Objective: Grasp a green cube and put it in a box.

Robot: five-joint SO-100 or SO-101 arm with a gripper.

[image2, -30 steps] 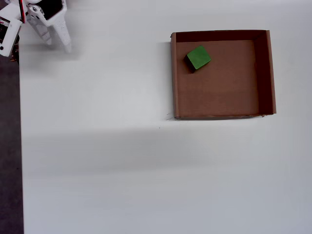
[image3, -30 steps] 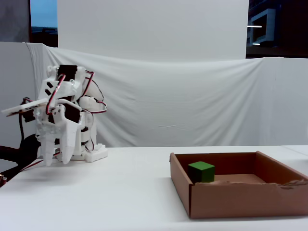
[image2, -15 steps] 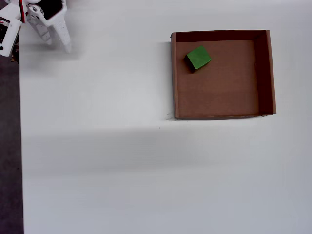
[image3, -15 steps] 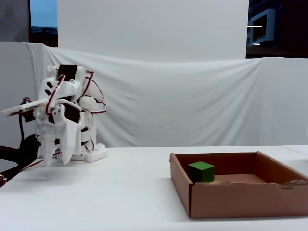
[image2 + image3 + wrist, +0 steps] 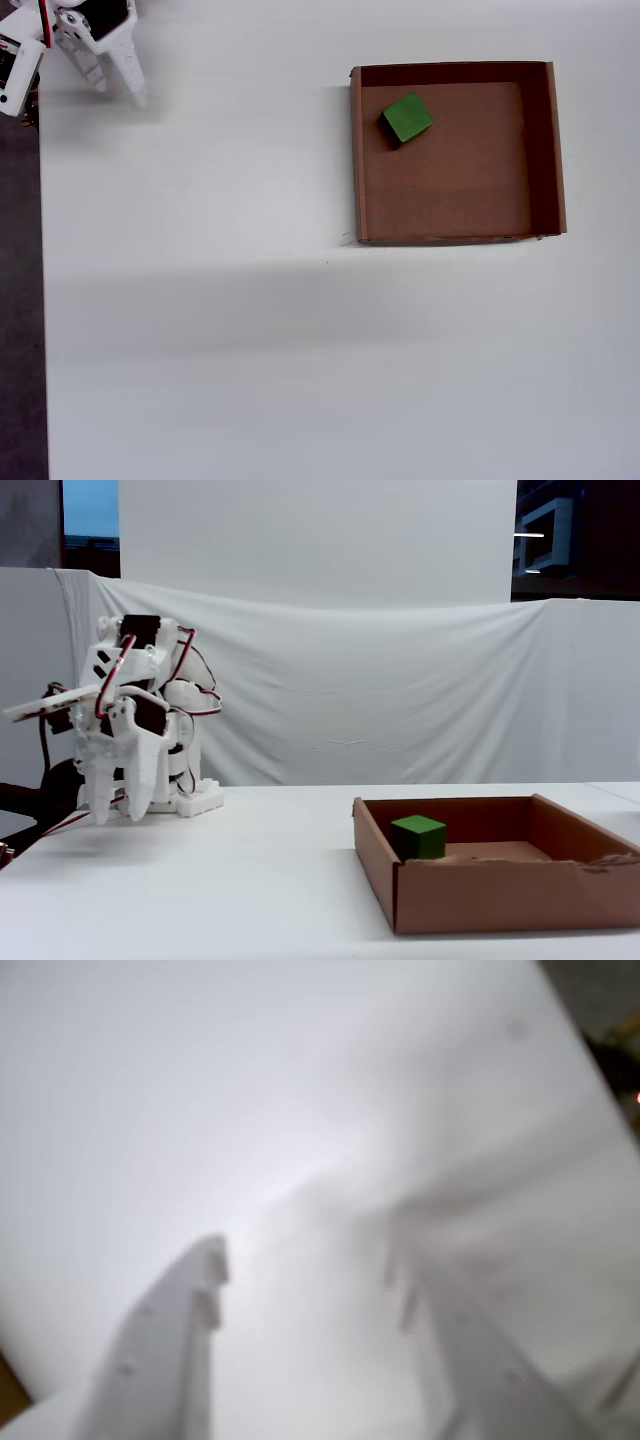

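The green cube [image 5: 407, 117] sits near the box [image 5: 455, 235] corner; the fingers [image 5: 190, 1360], seemingly parted, hold nothing.

The box [image 5: 455, 235] is rough brown cardboard, the green cube [image 5: 408, 117] matt and plain. The tabletop [image 5: 200, 330] is smooth matt white; the gripper [image 5: 116, 817] is white plastic; wrinkled white cloth [image 5: 400, 700] hangs behind.
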